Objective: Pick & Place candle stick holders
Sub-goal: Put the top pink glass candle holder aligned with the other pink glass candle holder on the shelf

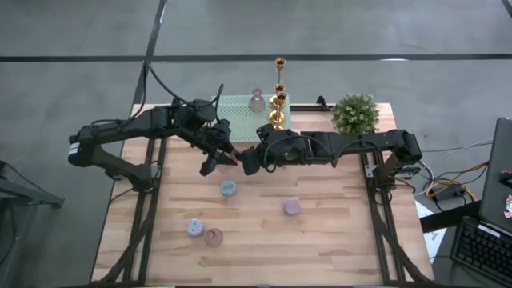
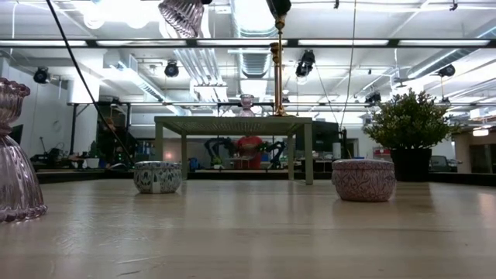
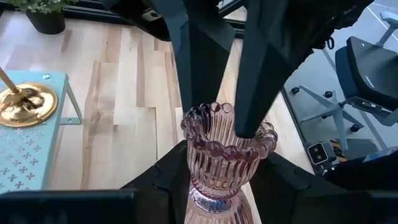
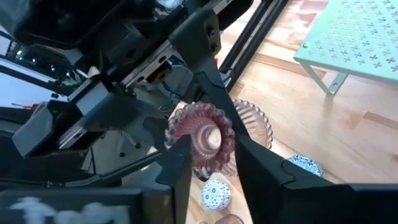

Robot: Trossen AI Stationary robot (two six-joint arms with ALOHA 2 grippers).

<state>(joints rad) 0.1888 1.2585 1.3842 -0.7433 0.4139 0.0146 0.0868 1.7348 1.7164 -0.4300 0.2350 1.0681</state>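
Note:
A pink ribbed glass candle holder (image 1: 233, 159) hangs between my two grippers above the table's middle. It also shows in the left wrist view (image 3: 227, 155) and the right wrist view (image 4: 199, 138). My left gripper (image 1: 218, 158) is shut on it from the left, and my right gripper (image 1: 246, 162) is opening to let go of it on the right. Gold candlesticks (image 1: 278, 100) and a mauve glass holder (image 1: 257, 101) stand on the pale green rack (image 1: 236, 112). Small round holders rest on the table: blue-white (image 1: 228, 188), pink (image 1: 292, 207), blue (image 1: 195, 227) and dark pink (image 1: 214, 237). My left gripper pinches the holder's narrow lower part (image 3: 214, 200), below the cup, between its two fingers, one on each side. The holder is lifted clear of the table. My right gripper has its fingers (image 4: 177, 163) at the cup's scalloped rim (image 4: 181, 127), one on each side in its own wrist view. It comes at the cup's open end, opposite my left gripper. Whether one finger reaches inside the cup, I cannot tell.
The green rack stands at the table's far middle, and a bushy potted plant (image 1: 355, 114) stands at the far right. In the low view, a pink glass holder (image 2: 14, 159) stands close by on the left. Bare wood lies along the table's right and near sides.

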